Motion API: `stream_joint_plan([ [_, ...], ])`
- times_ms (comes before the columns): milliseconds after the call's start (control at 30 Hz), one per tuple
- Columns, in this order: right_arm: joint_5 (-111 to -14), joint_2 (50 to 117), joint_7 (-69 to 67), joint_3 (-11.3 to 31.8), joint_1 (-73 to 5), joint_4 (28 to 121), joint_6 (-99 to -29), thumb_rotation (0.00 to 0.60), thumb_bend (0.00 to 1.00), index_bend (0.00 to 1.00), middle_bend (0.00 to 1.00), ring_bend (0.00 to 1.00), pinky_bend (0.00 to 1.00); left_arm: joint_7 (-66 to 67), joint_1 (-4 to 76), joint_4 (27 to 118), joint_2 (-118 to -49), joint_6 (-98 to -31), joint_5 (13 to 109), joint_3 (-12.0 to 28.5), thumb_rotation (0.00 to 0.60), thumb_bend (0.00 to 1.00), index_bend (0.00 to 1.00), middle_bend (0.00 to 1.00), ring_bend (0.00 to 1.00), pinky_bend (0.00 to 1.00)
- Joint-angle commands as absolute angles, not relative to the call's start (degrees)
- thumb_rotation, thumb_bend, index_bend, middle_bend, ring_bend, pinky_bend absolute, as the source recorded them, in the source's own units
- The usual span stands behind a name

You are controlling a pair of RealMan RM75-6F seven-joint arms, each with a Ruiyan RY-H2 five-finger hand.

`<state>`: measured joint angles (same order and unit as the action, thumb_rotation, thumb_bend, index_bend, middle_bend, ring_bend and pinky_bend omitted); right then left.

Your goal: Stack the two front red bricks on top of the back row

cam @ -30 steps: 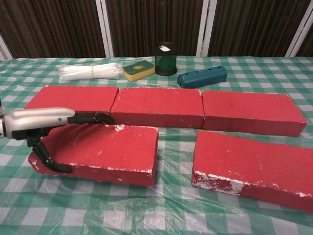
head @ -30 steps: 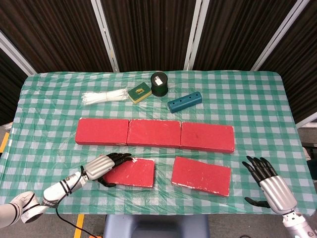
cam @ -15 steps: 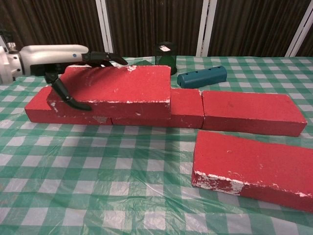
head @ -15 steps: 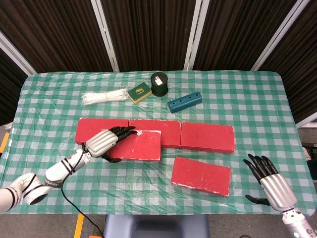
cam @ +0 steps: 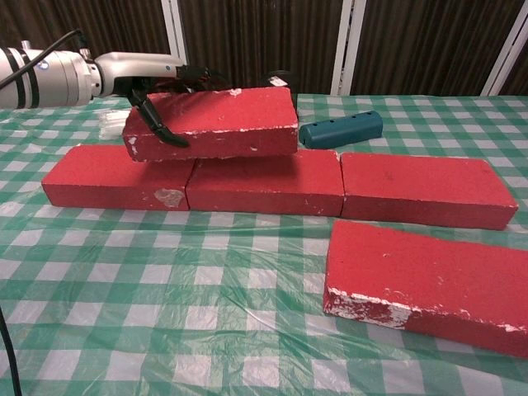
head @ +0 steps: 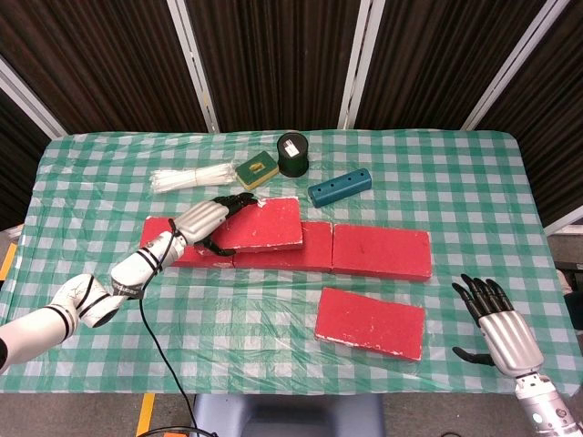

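Held brick point(cam: 216, 122) atop back row point(cam: 272, 186), left-centre; second brick point(cam: 429, 285) in front, right.

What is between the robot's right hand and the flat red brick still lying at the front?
Only bare green-checked tablecloth separates the right hand from the front red brick, as the head view shows.

Left hand point(head: 202, 219) holds red brick point(head: 262, 224) over back row point(head: 378, 251)

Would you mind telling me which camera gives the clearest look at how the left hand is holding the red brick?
The chest view: it shows the left hand from the side, fingers over the top of the held brick and the thumb down its front face. The head view shows the same hand from above but smaller, with the fingers and thumb both in sight.
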<state>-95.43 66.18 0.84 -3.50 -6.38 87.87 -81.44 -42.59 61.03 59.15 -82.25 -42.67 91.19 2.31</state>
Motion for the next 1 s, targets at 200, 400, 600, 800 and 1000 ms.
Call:
stream_joint_plan([
  [200,-95.44,66.01,0.47,-3.51,-6.31,87.83,-81.70,0.600,0.09,0.00,0.00,0.00,0.00,-47.57,61.40,55.48,-84.44,-43.93,93.39,-0.16,0.600,0.25,0.00,0.00,0.34,0.53],
  [400,-95.96,65.99,0.65,-3.86,-6.25,88.01,-81.75,0.600,0.09,0.00,0.00,0.00,0.00,-48.10,61.31,54.96,-84.66,-44.64,94.38,-1.46,0.600,0.25,0.00,0.00,0.33,0.45],
  [600,-96.61,65.96,0.80,-4.24,-5.93,88.34,-82.32,0.600,0.09,0.00,0.00,0.00,0.00,-49.13,61.34,53.16,-85.32,-44.50,94.37,-2.17,0.600,0.25,0.00,0.00,0.33,0.28],
  [800,-95.23,65.30,0.34,-3.35,-5.11,89.08,-83.87,0.600,0.09,0.00,0.00,0.00,0.00,-51.36,61.50,51.28,-85.48,-44.57,95.51,-3.94,0.600,0.26,0.00,0.00,0.33,0.21],
  [1000,-95.17,65.22,0.35,-3.16,-4.62,89.27,-84.72,0.600,0.09,0.00,0.00,0.00,0.00,-54.50,61.82,48.40,-86.73,-45.12,96.68,-5.43,0.600,0.26,0.00,0.00,0.33,0.16],
])
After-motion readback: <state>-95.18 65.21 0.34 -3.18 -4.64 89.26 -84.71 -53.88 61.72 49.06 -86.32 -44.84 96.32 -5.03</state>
